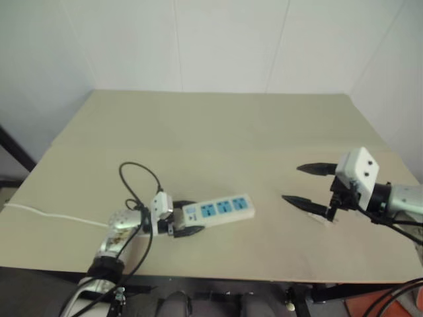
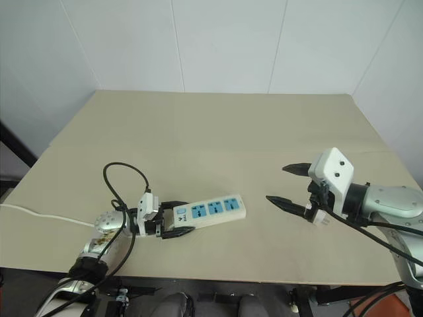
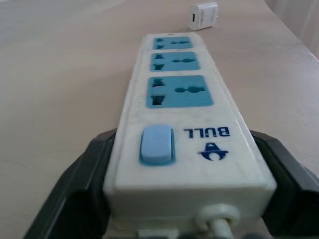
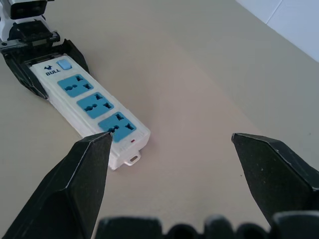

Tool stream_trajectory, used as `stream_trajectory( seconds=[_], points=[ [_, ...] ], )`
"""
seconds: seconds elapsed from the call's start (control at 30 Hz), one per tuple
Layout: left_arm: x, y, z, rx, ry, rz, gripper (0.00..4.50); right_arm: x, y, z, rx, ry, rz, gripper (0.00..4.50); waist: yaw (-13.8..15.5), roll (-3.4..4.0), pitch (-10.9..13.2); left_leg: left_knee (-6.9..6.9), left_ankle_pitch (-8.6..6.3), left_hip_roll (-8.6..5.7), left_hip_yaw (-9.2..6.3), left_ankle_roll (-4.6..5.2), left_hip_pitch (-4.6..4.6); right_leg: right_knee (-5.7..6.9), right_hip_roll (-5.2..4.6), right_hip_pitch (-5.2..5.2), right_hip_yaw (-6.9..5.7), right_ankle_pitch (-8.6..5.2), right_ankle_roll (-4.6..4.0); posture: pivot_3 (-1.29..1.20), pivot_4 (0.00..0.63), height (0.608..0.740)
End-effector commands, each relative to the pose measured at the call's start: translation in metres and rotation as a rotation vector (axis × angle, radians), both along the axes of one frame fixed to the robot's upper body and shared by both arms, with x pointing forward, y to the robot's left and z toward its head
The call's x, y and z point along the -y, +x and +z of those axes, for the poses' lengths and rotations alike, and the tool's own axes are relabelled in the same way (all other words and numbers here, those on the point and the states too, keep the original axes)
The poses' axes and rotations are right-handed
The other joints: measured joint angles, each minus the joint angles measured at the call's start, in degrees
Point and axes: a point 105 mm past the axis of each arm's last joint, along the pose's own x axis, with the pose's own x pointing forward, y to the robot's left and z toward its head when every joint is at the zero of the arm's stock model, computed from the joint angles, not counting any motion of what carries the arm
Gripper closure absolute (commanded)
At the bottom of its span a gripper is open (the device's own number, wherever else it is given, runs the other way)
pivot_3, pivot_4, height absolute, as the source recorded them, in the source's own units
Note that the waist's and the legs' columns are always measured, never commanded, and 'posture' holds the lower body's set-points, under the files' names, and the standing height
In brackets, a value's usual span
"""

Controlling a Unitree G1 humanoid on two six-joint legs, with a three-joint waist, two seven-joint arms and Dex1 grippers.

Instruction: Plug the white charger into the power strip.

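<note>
My left gripper (image 2: 173, 222) is pinching the glossy white power strip (image 2: 210, 211) at its switch end; my right gripper (image 2: 287, 184) is hovering, black wedge fingers spread.

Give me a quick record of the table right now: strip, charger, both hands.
power strip: flat on the table, sockets up
white charger: on the table past the strip's far end, unplugged
left hand: fingers clasp the strip's switch end
right hand: open, empty, near the charger
</note>
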Motion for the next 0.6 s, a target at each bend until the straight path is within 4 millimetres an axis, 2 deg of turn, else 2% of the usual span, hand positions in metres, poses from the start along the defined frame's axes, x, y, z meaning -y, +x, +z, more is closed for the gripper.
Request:
stream_trajectory(
  seconds=[0.03,0.2,0.33,0.6],
  points=[
    [0.008,-0.012,-0.021,-0.075,0.015,-0.031,1.18,-0.003,0.0,0.01,0.043,-0.007,0.013,0.0,0.0,0.0,0.0,0.0,0.0,0.0,0.0,0.0,0.0,0.0,0.0,0.0,0.0,0.0,0.0,0.0,0.15,0.74],
    [0.015,-0.009,-0.01,-0.042,0.007,-0.065,1.18,0.0,0.001,0.011,0.042,-0.017,0.014,0.0,0.02,0.0,0.0,0.0,0.0,0.0,0.0,0.0,-0.02,-0.02,0.0,-0.01,0.0,0.0,0.0,0.0,0.15,0.74],
    [0.022,-0.014,0.0,-0.015,0.031,-0.175,1.18,0.007,0.004,0.014,0.036,-0.059,0.03,0.0,0.06,-0.01,0.01,0.01,0.0,-0.03,0.0,0.0,-0.1,-0.04,-0.01,-0.05,-0.01,0.01,0.01,0.0,0.15,0.74],
    [0.027,-0.02,-0.003,-0.013,0.055,-0.267,1.18,0.026,0.017,0.019,-0.048,-0.136,0.003,0.0,-0.22,-0.04,0.03,0.0,-0.01,0.0,-0.01,0.03,-0.37,-0.08,0.02,-0.33,-0.03,0.04,-0.05,0.0,0.15,0.74]
  ],
)
